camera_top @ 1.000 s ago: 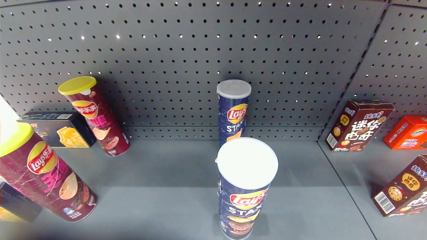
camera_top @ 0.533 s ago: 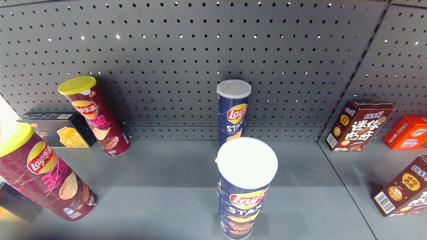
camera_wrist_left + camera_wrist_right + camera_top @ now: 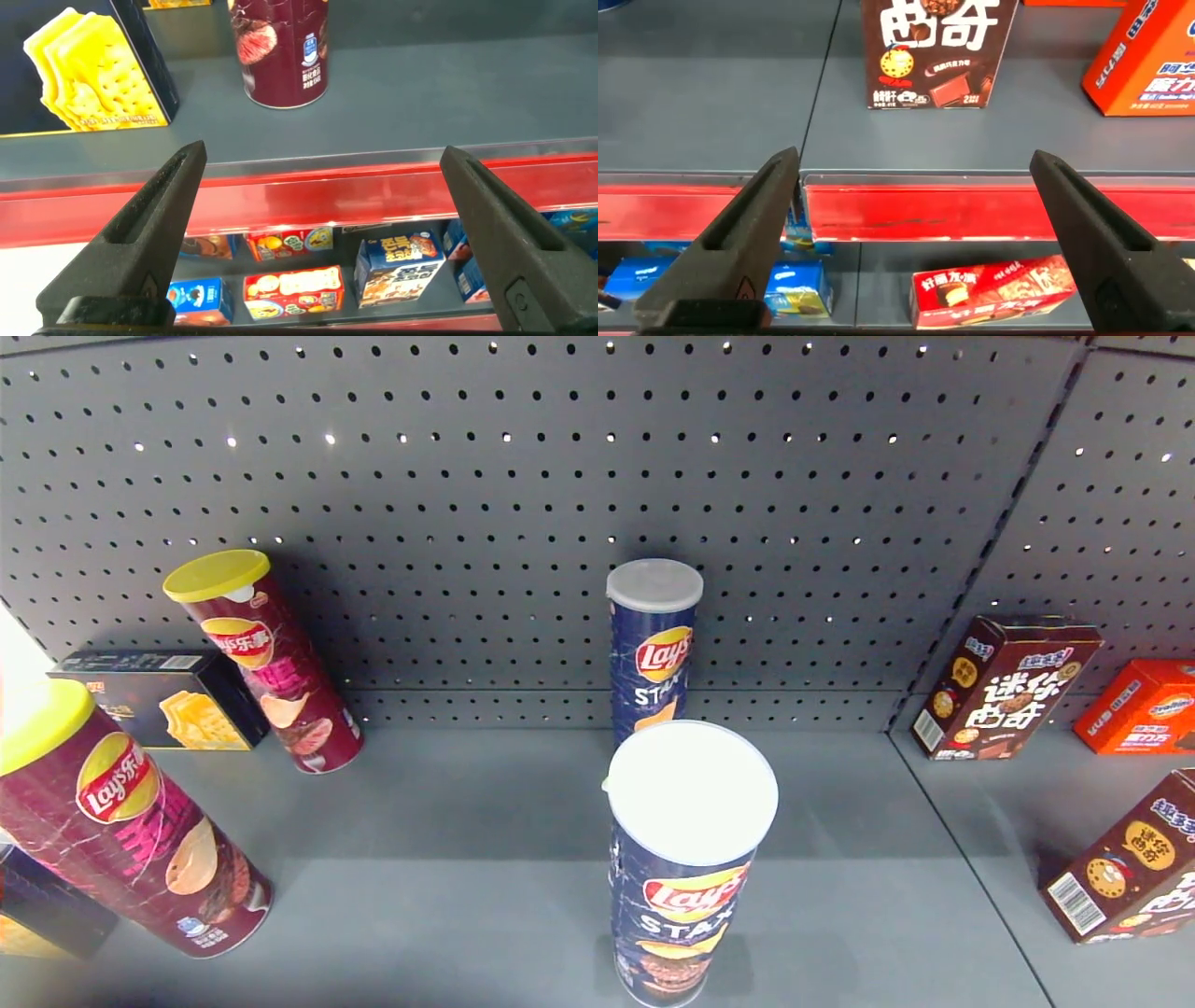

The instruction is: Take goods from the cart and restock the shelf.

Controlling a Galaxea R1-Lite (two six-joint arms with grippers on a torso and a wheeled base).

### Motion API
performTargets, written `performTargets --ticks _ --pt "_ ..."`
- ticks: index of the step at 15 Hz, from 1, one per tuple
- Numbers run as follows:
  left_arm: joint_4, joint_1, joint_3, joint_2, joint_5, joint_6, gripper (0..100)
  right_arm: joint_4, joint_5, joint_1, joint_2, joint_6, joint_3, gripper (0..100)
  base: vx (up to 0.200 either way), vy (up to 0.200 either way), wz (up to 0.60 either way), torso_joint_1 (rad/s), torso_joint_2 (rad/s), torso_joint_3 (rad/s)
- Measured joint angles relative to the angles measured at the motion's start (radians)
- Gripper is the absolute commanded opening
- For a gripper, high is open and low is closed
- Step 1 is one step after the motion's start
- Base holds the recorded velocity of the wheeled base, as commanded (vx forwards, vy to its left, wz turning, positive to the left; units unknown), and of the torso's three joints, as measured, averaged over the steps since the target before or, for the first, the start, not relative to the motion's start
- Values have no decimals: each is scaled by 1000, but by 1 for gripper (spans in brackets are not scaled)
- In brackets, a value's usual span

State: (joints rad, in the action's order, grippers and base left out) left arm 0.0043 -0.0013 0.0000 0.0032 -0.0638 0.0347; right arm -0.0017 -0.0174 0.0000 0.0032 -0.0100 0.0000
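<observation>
Near blue can (image 3: 686, 896) and far blue can (image 3: 652, 663) stand upright at the middle of the shelf (image 3: 467, 859). Maroon cans (image 3: 271, 663) left, brown boxes (image 3: 1004, 686) right. Wrist views add the red edge (image 3: 308, 196) and lower boxes (image 3: 294, 289). Left gripper (image 3: 322, 154) and right gripper (image 3: 915, 157): wide open, empty, before that edge.

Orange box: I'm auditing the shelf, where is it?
In the head view the orange box sits far right by the pegboard, just right of the rear brown cookie box.
</observation>
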Motion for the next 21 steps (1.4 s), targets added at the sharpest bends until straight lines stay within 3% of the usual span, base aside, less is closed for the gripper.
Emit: performTargets --ticks 3,5,6,7,9,17,21 --pt "0 0 0 0 -4 23 100 0 -2 0 -1 1 0 100 0 0 0 0 0 0" --pt "-2 1 0 0 20 73 100 0 -2 0 -2 3 0 100 0 0 0 0 0 0" --pt "-3 1 0 0 70 66 100 0 -2 0 -2 3 0 100 0 0 0 0 0 0" --pt "-3 1 0 0 81 54 100 0 -2 0 -2 3 0 100 0 0 0 0 0 0" --pt "-1 1 0 0 80 29 100 -1 -3 0 -2 3 0 100 0 0 0 0 0 0" --pt "-1 1 0 0 85 18 100 0 -2 0 -3 1 0 100 0 0 0 0 0 0" --pt "-2 1 0 0 86 -10 100 0 -2 0 -3 1 0 100 0 0 0 0 0 0"
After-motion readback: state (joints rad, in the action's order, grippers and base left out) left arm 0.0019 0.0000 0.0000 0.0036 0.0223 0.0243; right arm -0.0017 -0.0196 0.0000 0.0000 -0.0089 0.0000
